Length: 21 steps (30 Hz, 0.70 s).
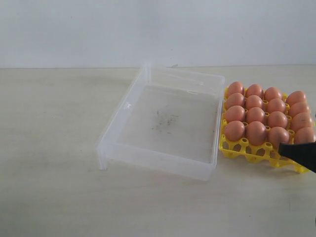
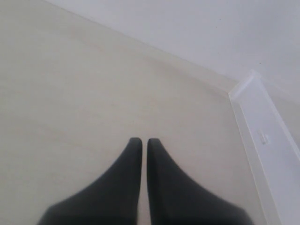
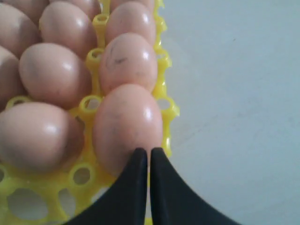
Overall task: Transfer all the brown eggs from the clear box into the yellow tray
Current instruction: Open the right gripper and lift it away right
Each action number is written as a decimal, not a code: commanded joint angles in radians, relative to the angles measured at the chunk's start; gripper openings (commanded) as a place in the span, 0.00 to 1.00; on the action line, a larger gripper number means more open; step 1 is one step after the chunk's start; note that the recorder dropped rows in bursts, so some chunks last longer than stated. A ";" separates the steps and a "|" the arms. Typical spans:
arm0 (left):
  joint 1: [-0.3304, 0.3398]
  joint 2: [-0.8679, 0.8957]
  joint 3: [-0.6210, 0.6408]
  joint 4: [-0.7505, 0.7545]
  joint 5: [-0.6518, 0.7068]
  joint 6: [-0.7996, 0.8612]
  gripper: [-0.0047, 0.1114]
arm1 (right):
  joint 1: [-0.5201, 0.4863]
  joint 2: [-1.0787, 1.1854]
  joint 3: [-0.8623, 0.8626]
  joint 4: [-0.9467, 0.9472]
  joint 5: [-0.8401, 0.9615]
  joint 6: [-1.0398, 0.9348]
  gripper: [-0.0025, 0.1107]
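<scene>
Right end effector (image 3: 149, 151) pressed together, tips at the corner one of the smooth orange-brown oval eggs (image 1: 256, 116). Eggs sit in bright yellow lattice plastic tray (image 1: 245, 153), just beside transparent shallow plastic box (image 1: 163, 163). Left end effector (image 2: 141, 140) pressed together over pale bench (image 1: 49, 148).

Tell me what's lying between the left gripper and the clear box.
Only bare table lies between the shut left gripper and the clear box, as seen in the left wrist view.
</scene>
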 commanded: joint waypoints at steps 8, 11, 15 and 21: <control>-0.003 -0.010 0.006 0.003 -0.012 0.007 0.07 | -0.001 -0.209 -0.004 -0.052 0.082 -0.032 0.02; -0.003 -0.010 0.006 0.003 -0.012 0.007 0.07 | -0.001 -0.330 -0.004 0.000 0.081 -0.078 0.02; -0.003 -0.010 0.006 0.003 -0.012 0.007 0.07 | -0.003 -0.345 -0.004 0.036 0.110 -0.130 0.02; -0.003 -0.010 0.006 0.003 -0.012 0.007 0.07 | -0.003 -0.235 -0.004 0.029 0.072 -0.132 0.02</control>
